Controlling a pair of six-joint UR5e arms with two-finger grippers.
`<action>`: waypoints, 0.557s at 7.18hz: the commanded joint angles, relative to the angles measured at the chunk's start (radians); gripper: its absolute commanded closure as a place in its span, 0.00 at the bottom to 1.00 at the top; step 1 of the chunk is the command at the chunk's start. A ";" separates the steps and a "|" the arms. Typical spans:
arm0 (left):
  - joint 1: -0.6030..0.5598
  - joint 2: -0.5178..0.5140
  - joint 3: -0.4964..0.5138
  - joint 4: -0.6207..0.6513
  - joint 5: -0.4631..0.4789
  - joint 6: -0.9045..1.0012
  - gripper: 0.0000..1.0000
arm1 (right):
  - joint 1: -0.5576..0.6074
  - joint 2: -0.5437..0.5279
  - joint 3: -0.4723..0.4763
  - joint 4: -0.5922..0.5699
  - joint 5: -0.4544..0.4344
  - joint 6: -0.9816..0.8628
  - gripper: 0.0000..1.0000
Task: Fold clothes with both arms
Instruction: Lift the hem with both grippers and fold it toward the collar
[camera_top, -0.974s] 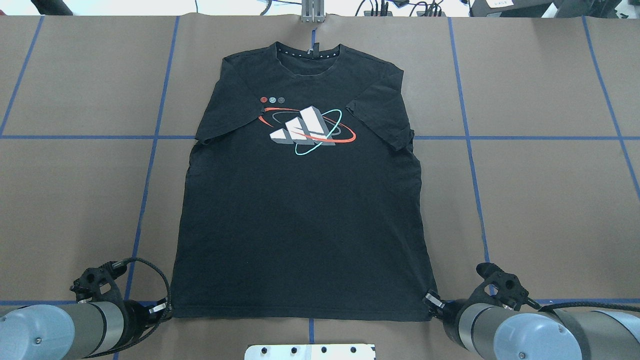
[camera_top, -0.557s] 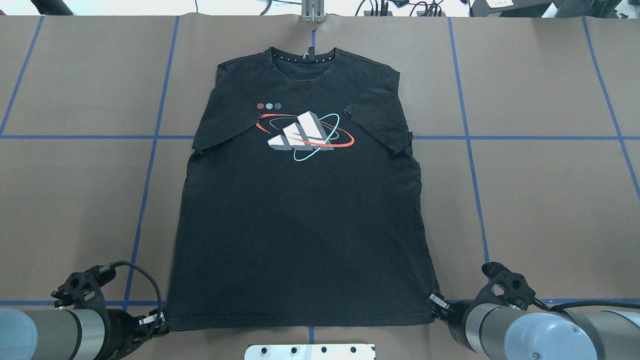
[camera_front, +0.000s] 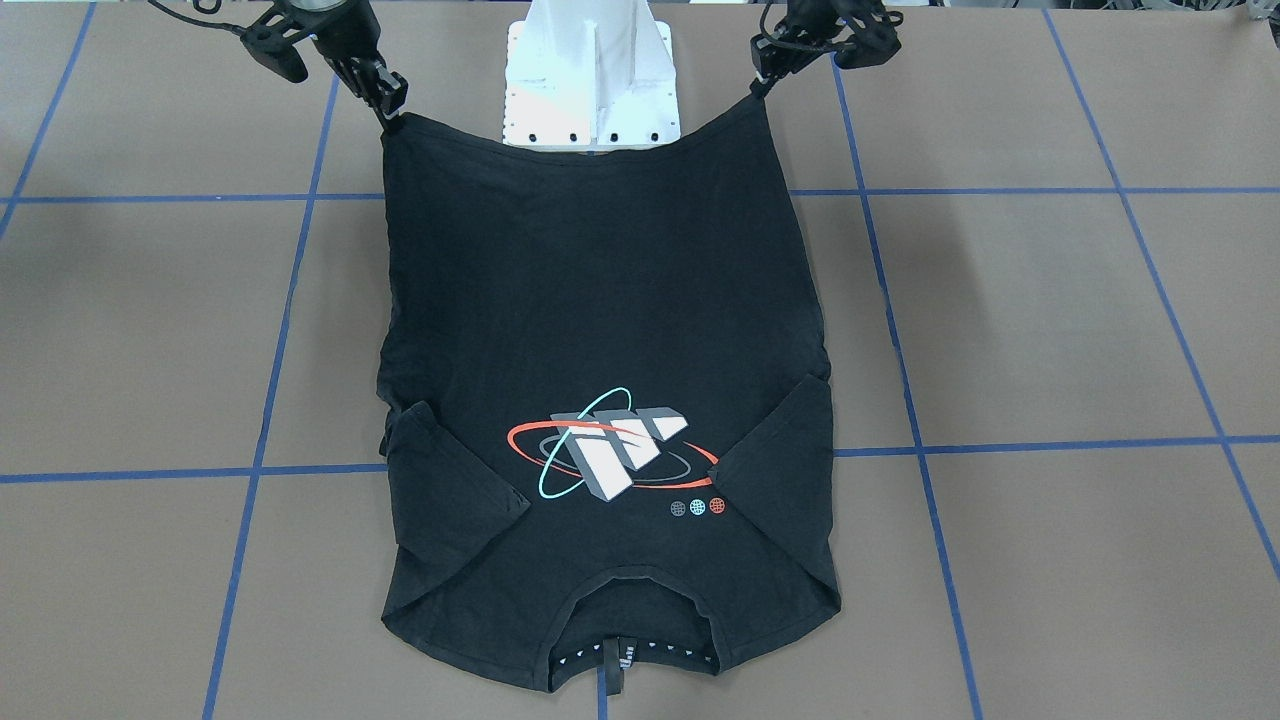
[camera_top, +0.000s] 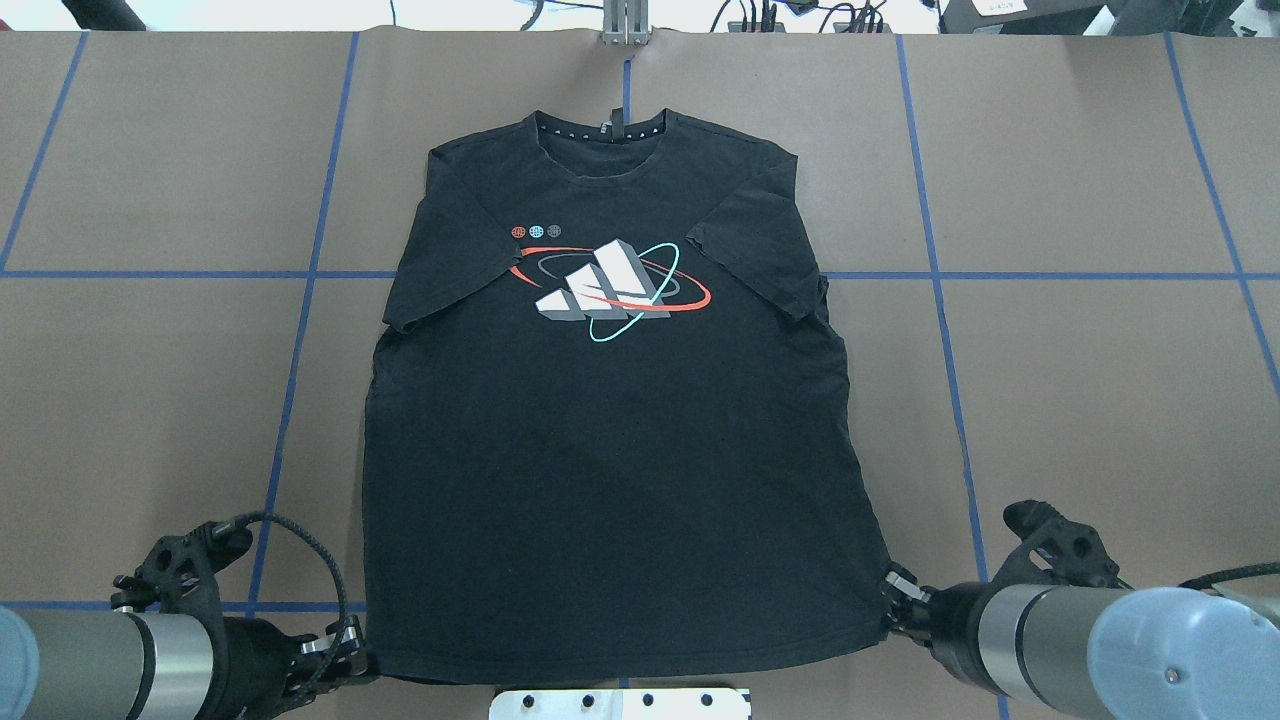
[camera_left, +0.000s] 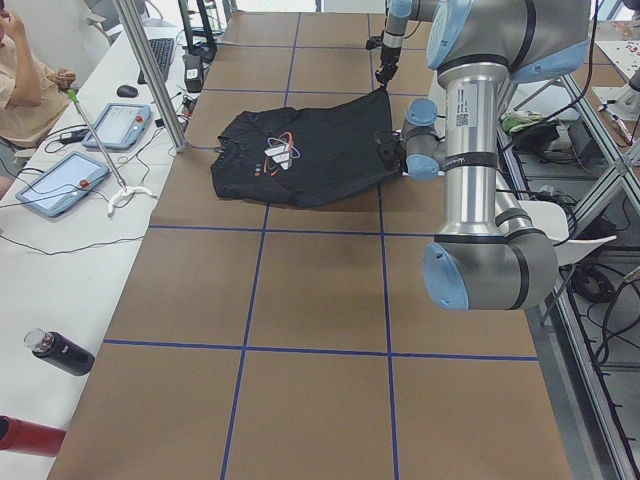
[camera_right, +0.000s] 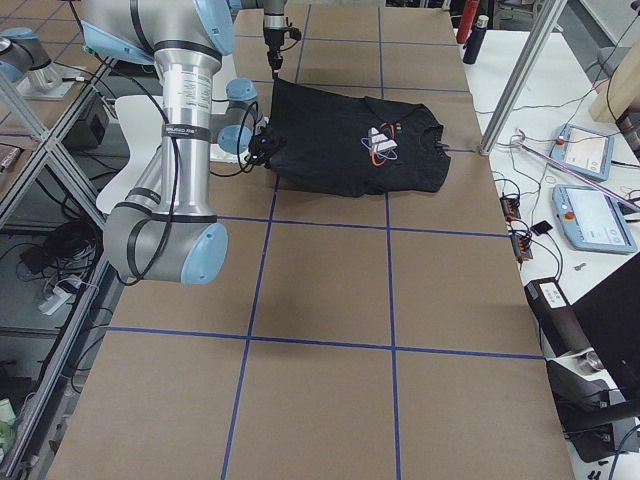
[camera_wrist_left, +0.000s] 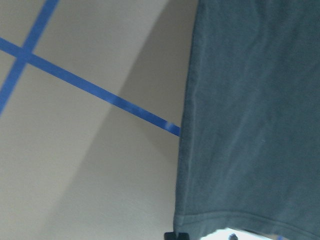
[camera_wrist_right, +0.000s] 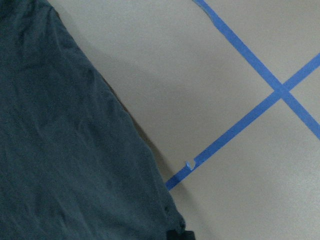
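Hem corners of the black short-sleeved printed T-shirt (camera_front: 600, 300) hang pinched in the front view, small black left gripper (camera_front: 766, 80) and right gripper (camera_front: 391, 105) each clamped on one. Overhead, the shirt lies print-up on the brown blue-taped table (camera_top: 1100, 400), hem at the robot's edge. Sleeves are folded in and the hem fold looks begun; next, both should carry hem evenly toward collar.

Silver tubular arms (camera_left: 468, 150), light-blue joint caps (camera_left: 447, 288)

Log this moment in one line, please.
left gripper: holds T-shirt hem corner | right gripper: other hem corner | hem raised, collar on table
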 joint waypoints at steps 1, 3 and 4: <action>-0.193 -0.108 0.037 0.031 -0.039 0.060 1.00 | 0.221 0.183 -0.097 -0.081 0.145 -0.108 1.00; -0.405 -0.229 0.126 0.113 -0.195 0.298 1.00 | 0.425 0.417 -0.199 -0.281 0.281 -0.257 1.00; -0.471 -0.234 0.153 0.117 -0.211 0.344 1.00 | 0.507 0.432 -0.219 -0.288 0.341 -0.311 1.00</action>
